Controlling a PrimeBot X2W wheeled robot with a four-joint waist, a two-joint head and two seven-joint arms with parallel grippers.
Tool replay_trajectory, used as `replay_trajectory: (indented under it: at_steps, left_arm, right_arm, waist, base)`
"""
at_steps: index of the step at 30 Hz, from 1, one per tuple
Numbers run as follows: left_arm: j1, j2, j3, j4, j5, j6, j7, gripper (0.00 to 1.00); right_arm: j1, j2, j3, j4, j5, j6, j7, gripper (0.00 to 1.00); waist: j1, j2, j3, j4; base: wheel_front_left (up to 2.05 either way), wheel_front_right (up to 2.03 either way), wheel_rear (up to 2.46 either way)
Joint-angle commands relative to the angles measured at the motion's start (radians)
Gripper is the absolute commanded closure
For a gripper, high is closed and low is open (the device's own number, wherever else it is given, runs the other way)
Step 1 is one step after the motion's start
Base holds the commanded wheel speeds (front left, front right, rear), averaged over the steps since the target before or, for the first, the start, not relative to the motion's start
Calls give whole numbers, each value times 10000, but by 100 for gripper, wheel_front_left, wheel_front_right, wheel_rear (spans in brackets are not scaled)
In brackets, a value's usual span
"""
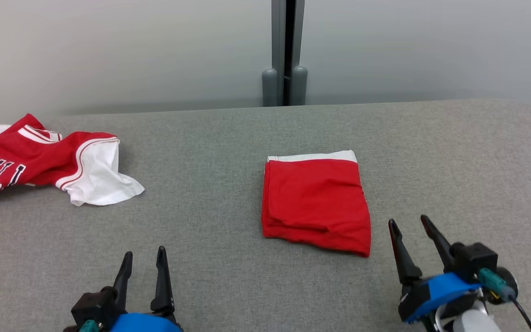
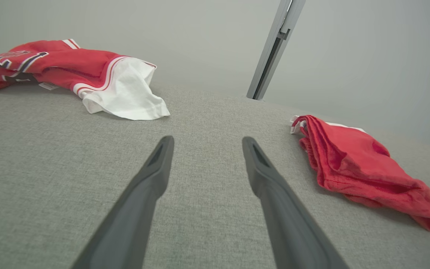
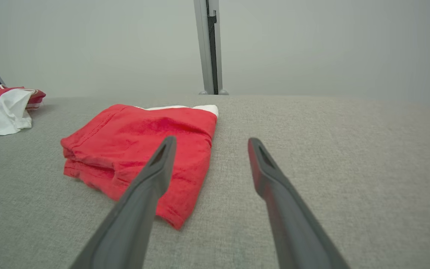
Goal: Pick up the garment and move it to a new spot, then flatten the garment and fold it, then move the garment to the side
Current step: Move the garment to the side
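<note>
A red garment (image 1: 315,203) with a white band along its far edge lies folded into a neat rectangle at the middle of the grey table (image 1: 228,147). The same folded garment (image 2: 357,164) lies right of my fingers in the left wrist view, and the garment (image 3: 140,149) sits just left of them in the right wrist view. My right gripper (image 1: 408,222) stands open just right of its near right corner, not touching it. At the lower left my left gripper (image 1: 144,252) is open over bare table, well apart from the garment.
A crumpled red and white jersey (image 1: 39,161) with lettering lies at the table's far left edge; the jersey (image 2: 69,71) also appears in the left wrist view. A grey post (image 1: 285,55) rises behind the table against a pale wall.
</note>
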Motion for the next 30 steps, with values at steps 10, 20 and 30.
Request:
replay_trajectory:
  at_steps: [10, 20, 30]
  left_arm:
    - [-689, -62, 81, -152, 285, -164, -50, 0]
    - [-989, -332, 257, 29, 435, -359, -48, 0]
    - [-1175, -470, 503, 86, 747, -596, -48, 0]
  right_arm:
    - [-2562, -344, -783, 311, -220, 3, 3800, 0]
    - [-3403, -1755, -627, 528, 1311, 1, 7310, 0]
    - [-3749, -1772, -368, 1383, 2225, 1, 8121, 27]
  waist:
    - [0, 0, 599, 573]
    - [0, 0, 1489, 1796]
    - [0, 0, 1882, 2243]
  base:
    - [0, 0, 0]
    - [0, 0, 0]
    - [0, 0, 0]
